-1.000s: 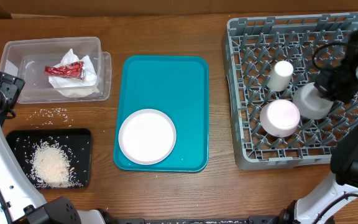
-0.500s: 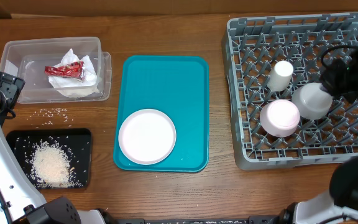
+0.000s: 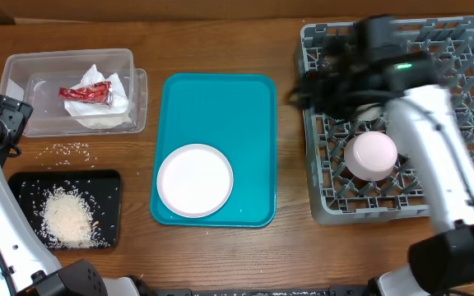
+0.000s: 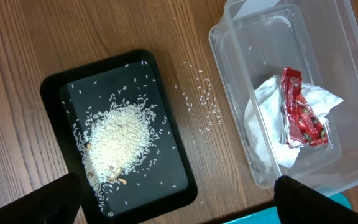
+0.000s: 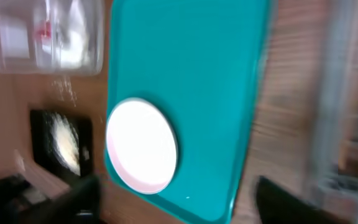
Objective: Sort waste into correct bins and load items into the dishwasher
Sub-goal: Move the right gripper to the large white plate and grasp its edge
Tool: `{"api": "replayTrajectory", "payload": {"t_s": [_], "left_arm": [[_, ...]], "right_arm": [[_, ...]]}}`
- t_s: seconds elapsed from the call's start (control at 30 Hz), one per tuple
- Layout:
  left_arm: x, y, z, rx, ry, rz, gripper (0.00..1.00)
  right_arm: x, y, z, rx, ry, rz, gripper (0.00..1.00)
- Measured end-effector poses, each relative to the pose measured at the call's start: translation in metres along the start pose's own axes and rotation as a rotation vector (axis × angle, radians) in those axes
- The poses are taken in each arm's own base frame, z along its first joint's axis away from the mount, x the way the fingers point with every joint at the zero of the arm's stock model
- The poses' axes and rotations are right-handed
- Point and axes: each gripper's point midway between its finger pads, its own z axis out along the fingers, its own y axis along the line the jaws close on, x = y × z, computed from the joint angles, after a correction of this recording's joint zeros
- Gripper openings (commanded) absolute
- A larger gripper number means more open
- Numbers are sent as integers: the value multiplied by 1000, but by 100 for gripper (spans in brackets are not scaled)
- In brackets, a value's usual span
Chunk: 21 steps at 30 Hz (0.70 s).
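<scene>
Resting on napkins (image 4: 261,127), the red wrapper (image 4: 300,111) shows illegible print.

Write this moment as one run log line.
left gripper open, empty | right gripper open, empty | plate on teal tray | white bowl in rack | wrapper in tub | rice in black tray

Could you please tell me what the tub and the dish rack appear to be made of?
The tub looks like clear glossy plastic: the table shows through its walls. The dish rack seems matte grey moulded plastic, judging by its uniform pegged grid.
</scene>
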Motion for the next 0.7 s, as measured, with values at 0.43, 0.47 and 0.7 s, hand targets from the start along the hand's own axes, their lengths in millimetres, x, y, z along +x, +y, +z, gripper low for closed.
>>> {"api": "replayTrajectory", "payload": {"t_s": [0.43,0.47,0.7], "left_arm": [[0,0,0,0,0,0,100],[0,0,0,0,0,0,100],[0,0,0,0,0,0,100]], "right_arm": [[84,42,136,265,229,-267,75],[87,39,141,279,240,-266,72],[104,31,172,316,302,-261,66]]}}
